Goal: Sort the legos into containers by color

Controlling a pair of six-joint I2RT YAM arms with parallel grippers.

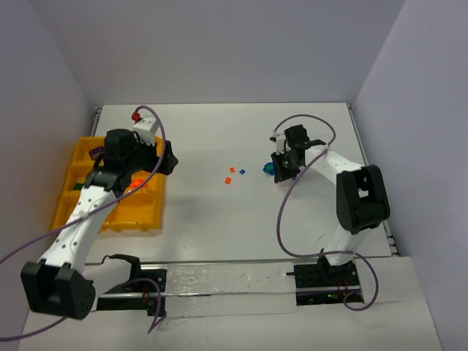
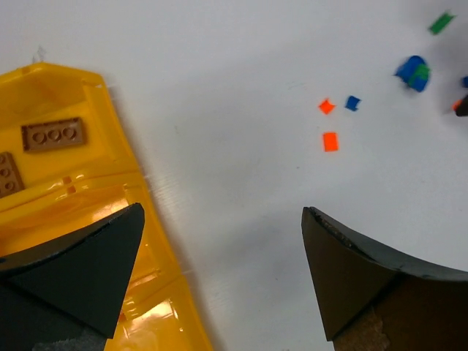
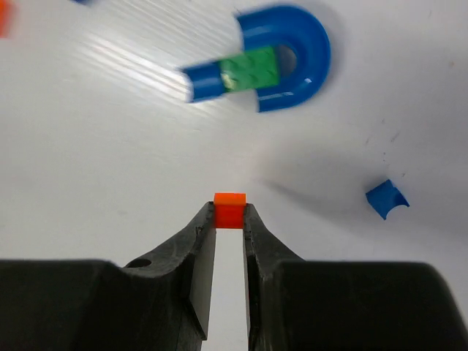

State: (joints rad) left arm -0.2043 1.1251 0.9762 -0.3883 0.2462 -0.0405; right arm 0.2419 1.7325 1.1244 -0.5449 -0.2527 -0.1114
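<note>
My right gripper (image 3: 229, 213) is shut on a tiny orange-red lego (image 3: 229, 199), just above the white table; in the top view it (image 1: 281, 170) is at right centre. A blue arch lego (image 3: 296, 58) with a green brick (image 3: 250, 71) across it lies just beyond, and a small blue bit (image 3: 386, 198) lies to the right. My left gripper (image 2: 223, 219) is open and empty over the right edge of the yellow-orange tray (image 2: 66, 190). Two orange legos (image 2: 330, 141) and a blue one (image 2: 352, 103) lie on the table between the arms.
The tray (image 1: 110, 212) sits at the table's left, with flat dark bricks (image 2: 53, 134) in one bin and an orange-red piece (image 1: 135, 181) in another. A green bit (image 2: 440, 23) lies far right. White walls close in the table on three sides.
</note>
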